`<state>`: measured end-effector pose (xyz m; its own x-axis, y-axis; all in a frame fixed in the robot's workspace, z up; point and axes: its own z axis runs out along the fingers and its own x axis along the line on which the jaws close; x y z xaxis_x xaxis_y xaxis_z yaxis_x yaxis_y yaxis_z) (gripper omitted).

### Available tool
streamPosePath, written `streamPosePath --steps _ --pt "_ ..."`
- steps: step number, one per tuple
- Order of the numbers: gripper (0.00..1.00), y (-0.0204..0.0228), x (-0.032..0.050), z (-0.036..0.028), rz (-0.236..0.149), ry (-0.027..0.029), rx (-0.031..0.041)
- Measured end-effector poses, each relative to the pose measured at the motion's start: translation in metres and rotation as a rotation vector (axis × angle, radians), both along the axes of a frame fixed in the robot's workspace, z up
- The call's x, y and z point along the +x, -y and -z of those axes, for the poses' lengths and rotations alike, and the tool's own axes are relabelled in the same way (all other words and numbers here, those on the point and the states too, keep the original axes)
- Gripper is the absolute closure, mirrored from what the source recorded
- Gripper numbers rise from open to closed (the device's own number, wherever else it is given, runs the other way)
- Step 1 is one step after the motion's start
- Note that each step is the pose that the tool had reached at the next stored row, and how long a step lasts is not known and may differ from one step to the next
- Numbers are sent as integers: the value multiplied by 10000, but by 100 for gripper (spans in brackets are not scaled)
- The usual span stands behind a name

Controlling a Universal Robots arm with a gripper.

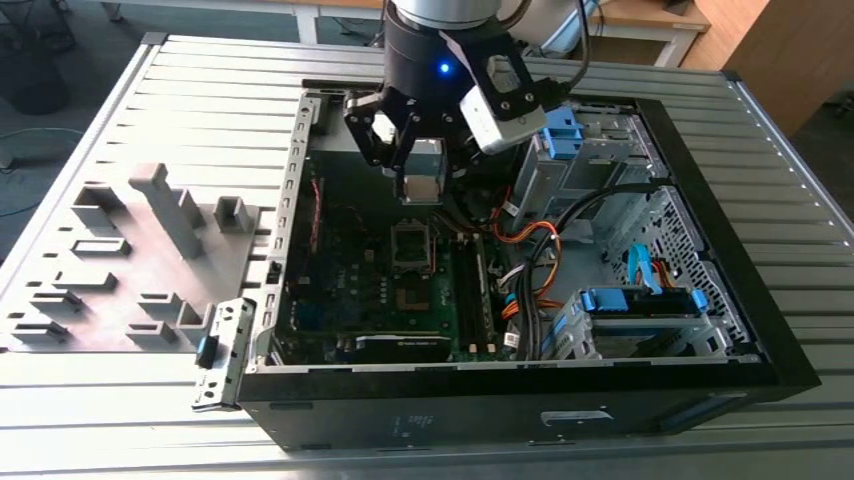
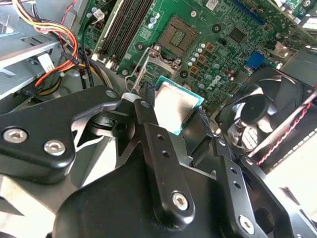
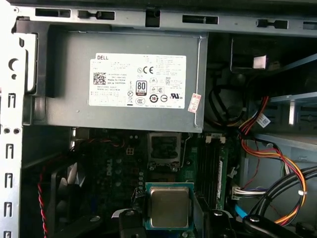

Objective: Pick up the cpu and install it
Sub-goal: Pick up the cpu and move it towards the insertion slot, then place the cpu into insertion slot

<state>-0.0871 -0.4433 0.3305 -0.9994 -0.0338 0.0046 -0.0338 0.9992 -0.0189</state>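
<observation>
**Jaws:** black, on the arm (image 1: 441, 40); pinched on two opposite edges of the cpu.

**The cpu** (image 3: 169, 207) (image 2: 178, 105) (image 1: 419, 188): small square chip, silver-grey top, green rim. It was held level in the air above the motherboard, clear of the board, at the upper centre of the exterior view.

**Motherboard** (image 1: 354, 290) (image 2: 223, 47): dark green, flat on the case floor beneath the chip.

**CPU socket** (image 3: 164, 148) (image 2: 176, 33) (image 1: 411, 247): square, open, and apart from the held chip; in the exterior view it sat just below the chip in the frame.

**Memory slots** (image 3: 213, 168) (image 2: 124, 27): long black pair, beside the socket.

**Case fan** (image 2: 257, 111): black, at the board's edge.

**Cable bundle** (image 3: 277, 158) (image 1: 534, 245): orange, yellow and black, toward the exterior view's right.

**Power supply** (image 3: 129, 79): grey box with a white label, beyond the socket against the case wall.

**Drive caddy** (image 1: 641, 303): blue-tabbed, lower right of the exterior view.

**Computer case** (image 1: 534, 405): black tower, on its side with the side open.

**Counter** (image 1: 200, 80): slatted grey metal under the case.

**Fixture block** (image 1: 134, 260): grey, with pockets and posts, on the exterior view's left, well apart from the chip.
</observation>
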Motion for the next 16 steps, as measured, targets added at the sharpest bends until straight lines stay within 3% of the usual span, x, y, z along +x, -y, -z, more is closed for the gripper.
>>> streamPosePath --steps 13,16 --pt "53 1 0 22 0 2 4" --pt "53 18 -2 39 -1 0 1"
